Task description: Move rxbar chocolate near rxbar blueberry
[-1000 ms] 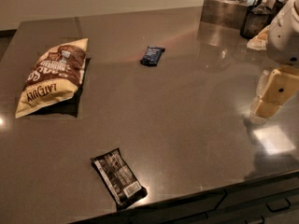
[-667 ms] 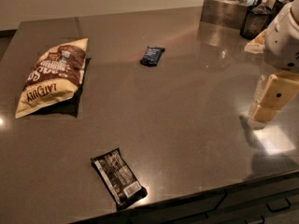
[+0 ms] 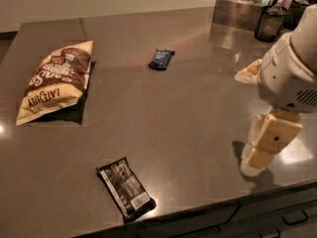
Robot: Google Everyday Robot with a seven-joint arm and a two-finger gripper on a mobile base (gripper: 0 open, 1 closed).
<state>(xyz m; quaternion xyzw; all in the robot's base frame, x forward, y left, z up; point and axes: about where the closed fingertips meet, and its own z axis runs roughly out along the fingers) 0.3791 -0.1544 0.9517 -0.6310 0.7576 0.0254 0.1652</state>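
Not started: rxbar chocolate [image 3: 124, 188] lies flat near the worktop [image 3: 188, 113] front edge, well apart from rxbar blueberry [image 3: 161, 59] further back, gripper [image 3: 253, 163] low at the right edge holding neither bar, can't tell if spread or closed, grasp and carry both left to do

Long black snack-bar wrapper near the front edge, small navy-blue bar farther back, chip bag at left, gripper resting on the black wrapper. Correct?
No. The camera view shows the gripper at the right side of the grey counter, well apart from the long black snack-bar wrapper. The rest holds: that wrapper lies near the front edge, the small navy-blue bar farther back, the tan-and-brown chip bag at left.
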